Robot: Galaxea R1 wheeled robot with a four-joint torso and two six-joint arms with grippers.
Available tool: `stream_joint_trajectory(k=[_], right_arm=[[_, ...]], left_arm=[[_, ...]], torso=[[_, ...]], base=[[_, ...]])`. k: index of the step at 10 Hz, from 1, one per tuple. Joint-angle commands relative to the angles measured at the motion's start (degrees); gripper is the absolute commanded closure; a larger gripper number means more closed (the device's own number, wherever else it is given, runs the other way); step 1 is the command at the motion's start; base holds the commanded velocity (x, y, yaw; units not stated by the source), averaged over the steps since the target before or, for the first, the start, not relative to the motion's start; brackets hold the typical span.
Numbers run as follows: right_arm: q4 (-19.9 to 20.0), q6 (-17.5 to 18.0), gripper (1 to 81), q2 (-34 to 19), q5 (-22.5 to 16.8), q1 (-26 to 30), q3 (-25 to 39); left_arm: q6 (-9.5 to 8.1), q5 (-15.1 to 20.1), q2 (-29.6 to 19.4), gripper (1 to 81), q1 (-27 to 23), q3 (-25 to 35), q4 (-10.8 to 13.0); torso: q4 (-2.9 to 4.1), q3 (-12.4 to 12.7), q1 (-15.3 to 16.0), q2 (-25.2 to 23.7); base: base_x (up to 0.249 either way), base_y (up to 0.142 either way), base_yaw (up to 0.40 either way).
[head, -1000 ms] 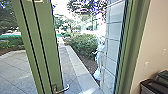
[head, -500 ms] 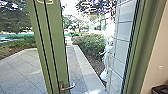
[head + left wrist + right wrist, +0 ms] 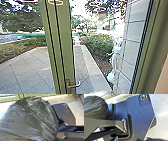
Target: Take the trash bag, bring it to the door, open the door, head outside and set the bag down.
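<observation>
Head view faces a green-framed door [image 3: 65, 37], already open; carrying looks nearly done, there is no need to work the lever handle [image 3: 73, 86], and the dark trash bag [image 3: 31, 121] bulges near the robot's base [image 3: 68, 114], jaws' state impossible to tell.

Green door [image 3: 65, 37] upright ahead, its handle [image 3: 77, 85] jutting right. Between door and frame [image 3: 153, 50] — paving [image 3: 81, 67] in sight, bordered by a kerb [image 3: 96, 75]; cannot tell whether glass closes it. Beyond the kerb — bush [image 3: 98, 43] and blurred pale shape [image 3: 114, 58] obstruct.
</observation>
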Motion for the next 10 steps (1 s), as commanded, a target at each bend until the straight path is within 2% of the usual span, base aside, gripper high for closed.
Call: stream_joint_trajectory(k=[1,2,4,5,6,7,8,9,10], right_arm=[[-0.1,0.0,1.0,-0.1,-2.7,2.6,0.4],[-0.1,0.0,1.0,-0.1,-2.7,2.6,0.4],[-0.1,0.0,1.0,-0.1,-2.7,2.6,0.4],[-0.1,0.0,1.0,0.0,-2.7,2.6,0.4],[-0.1,0.0,1.0,-0.1,-2.7,2.6,0.4],[-0.1,0.0,1.0,0.0,-2.7,2.7,0.3],[-0.2,0.1,1.0,0.0,-2.7,2.6,0.3],[-0.3,0.1,1.0,0.0,-2.7,2.5,0.3],[-0.4,0.1,1.0,0.1,-2.7,2.5,0.3]], left_arm=[[0.3,2.9,-0.4,81.1,-3.0,0.1,0.9],[0.3,2.9,-0.4,81.1,-3.1,0.1,0.9],[0.3,2.9,-0.3,81.1,-3.1,0.1,0.9],[0.3,2.9,-0.2,81.1,-3.1,0.1,0.9],[0.3,2.9,-0.2,81.1,-3.1,0.1,0.9],[0.3,2.9,-0.1,81.1,-3.1,0.1,0.9],[0.3,2.9,-0.1,81.1,-3.1,0.1,0.9],[0.3,2.9,-0.1,81.1,-3.1,0.1,0.9],[0.3,2.9,-0.1,81.1,-3.1,0.1,0.9]], torso=[[5.48,0.0,0.1,0.0],[6.93,0.0,0.1,0.0],[10.59,0.0,0.1,0.0],[12.79,0.0,0.1,0.0],[9.09,0.0,0.1,0.0],[10.84,0.0,0.1,0.0],[11.89,0.0,0.1,0.0],[12.15,0.0,0.1,0.0],[12.08,0.0,0.1,0.0]], base=[[0.0,0.0,0.199],[0.0,0.0,0.198],[0.0,0.0,0.197],[0.0,0.0,0.197],[0.0,0.0,0.197],[0.0,0.0,0.197],[0.0,0.0,0.196],[0.0,0.0,0.197],[0.0,0.0,0.228]])
